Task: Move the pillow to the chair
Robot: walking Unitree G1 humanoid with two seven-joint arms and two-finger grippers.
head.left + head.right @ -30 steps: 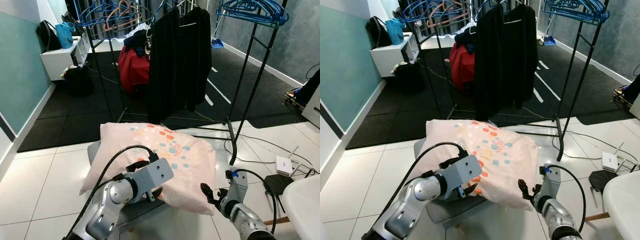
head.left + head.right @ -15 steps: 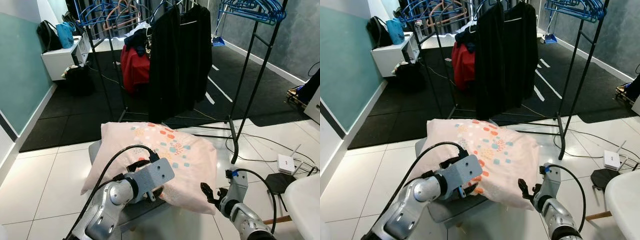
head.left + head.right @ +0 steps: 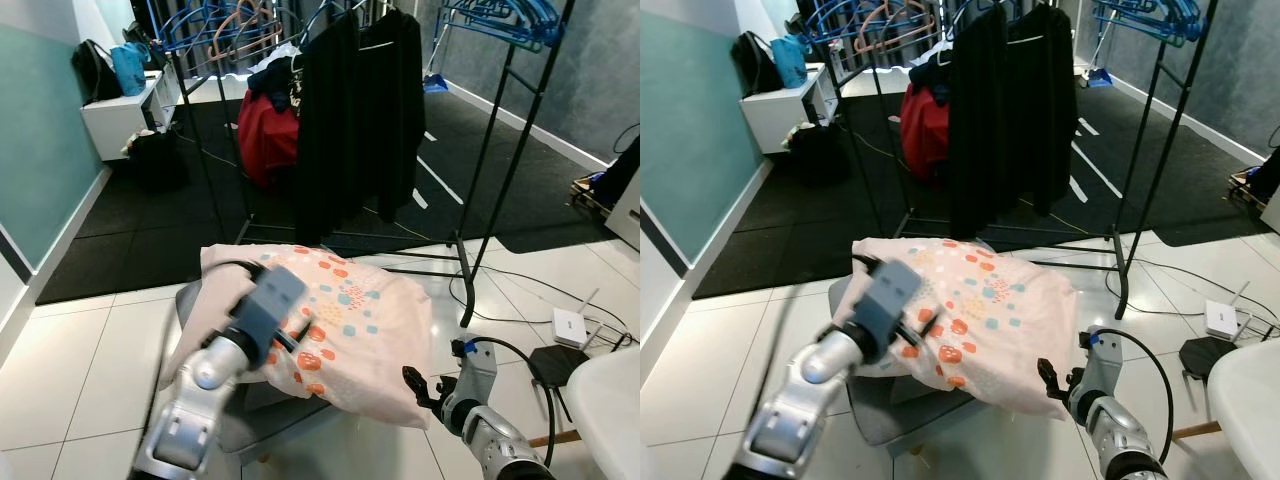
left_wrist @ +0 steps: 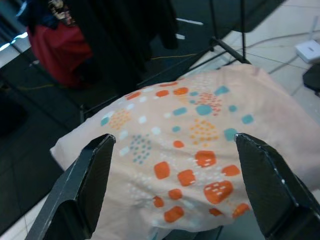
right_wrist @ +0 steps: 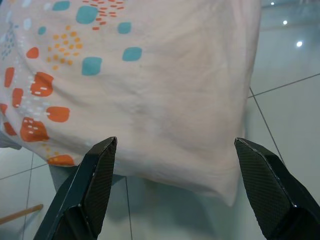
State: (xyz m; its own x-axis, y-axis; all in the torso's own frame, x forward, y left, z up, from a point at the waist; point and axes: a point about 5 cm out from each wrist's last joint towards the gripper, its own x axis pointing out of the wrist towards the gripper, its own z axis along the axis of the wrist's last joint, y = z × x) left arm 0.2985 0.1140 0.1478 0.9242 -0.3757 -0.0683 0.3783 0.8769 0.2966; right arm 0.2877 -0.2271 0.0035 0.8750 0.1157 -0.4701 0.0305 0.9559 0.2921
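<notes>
A plump pale-pink fabric pillow (image 3: 340,330) with orange and teal dots is lying on a grey chair seat (image 3: 262,420). Left gripper (image 4: 172,187) is hovering wide-open above it; right gripper (image 5: 175,192), fingers spread, is waiting at its four o'clock corner.

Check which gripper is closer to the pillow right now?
Left. The left gripper hovers open right over the pillow; the right gripper sits open just off its near corner.
</notes>
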